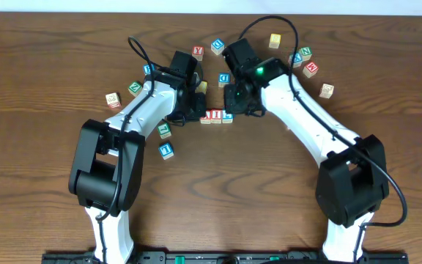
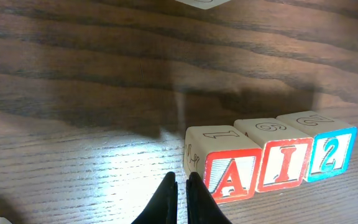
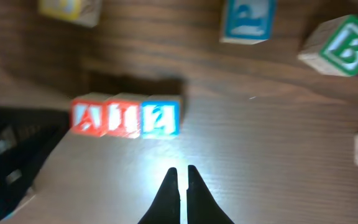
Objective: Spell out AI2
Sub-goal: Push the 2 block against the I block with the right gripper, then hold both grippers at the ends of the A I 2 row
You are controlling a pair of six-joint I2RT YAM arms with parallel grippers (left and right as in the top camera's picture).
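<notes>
- So, the brown wooden table (image 1: 35,73) is the biggest thing, and all of it sits on top.
- The left arm (image 1: 141,110) and the right arm (image 1: 306,117) both reach to the far middle of the table.
- The left claw (image 2: 180,180) has its two fingers close together and holds nothing. It is just beside the left side of the A block (image 2: 229,177). I cannot tell if it touches.
- The right claw (image 3: 180,171) is pressed together too, with nothing in it, a bit nearer than the row.
- The A block, the I block (image 2: 284,163) and the 2 block (image 2: 329,154) stand touching in a row, left to right, between the two claws.
- A green B block (image 3: 344,50) and a yellow block (image 1: 275,40) lie loose, farther off.
</notes>
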